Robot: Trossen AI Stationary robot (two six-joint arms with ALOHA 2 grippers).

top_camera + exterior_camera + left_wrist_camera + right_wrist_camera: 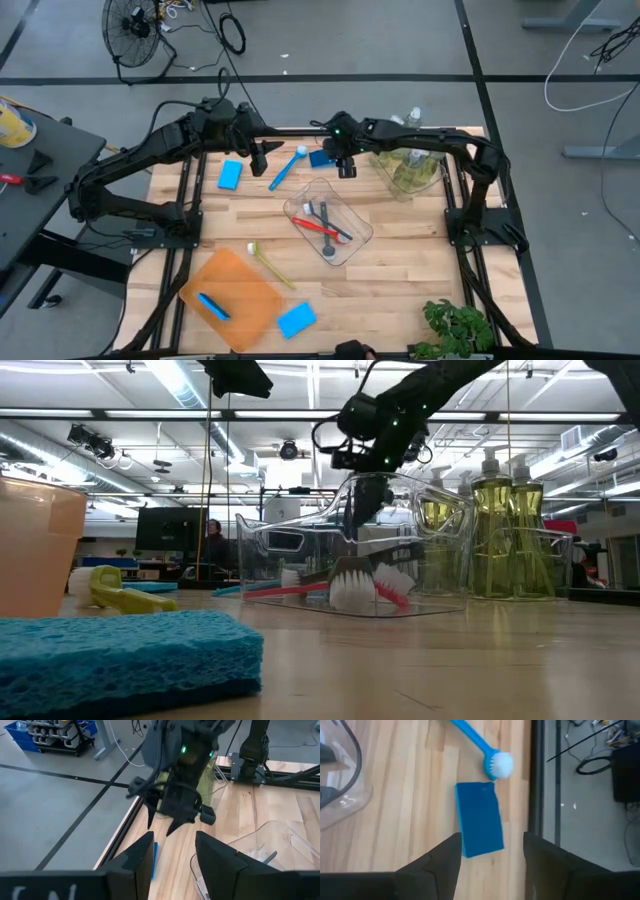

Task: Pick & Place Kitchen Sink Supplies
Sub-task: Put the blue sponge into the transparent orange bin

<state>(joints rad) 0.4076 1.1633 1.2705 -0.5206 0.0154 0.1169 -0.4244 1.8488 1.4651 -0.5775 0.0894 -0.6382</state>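
The right gripper [345, 170] hangs over the table's far edge with its fingers [440, 865] spread apart and nothing between them, right above a blue sponge [479, 819] lying flat on the wood. The white head of a blue brush [499, 764] sits just beside that sponge. The left gripper [261, 160] hovers nearby, fingers [137, 857] parted and empty too. Mid-table, a clear tub [350, 240] has a red brush [315, 225] and a grey one inside. Soap bottles [490, 525] stand in another tub at the far right corner.
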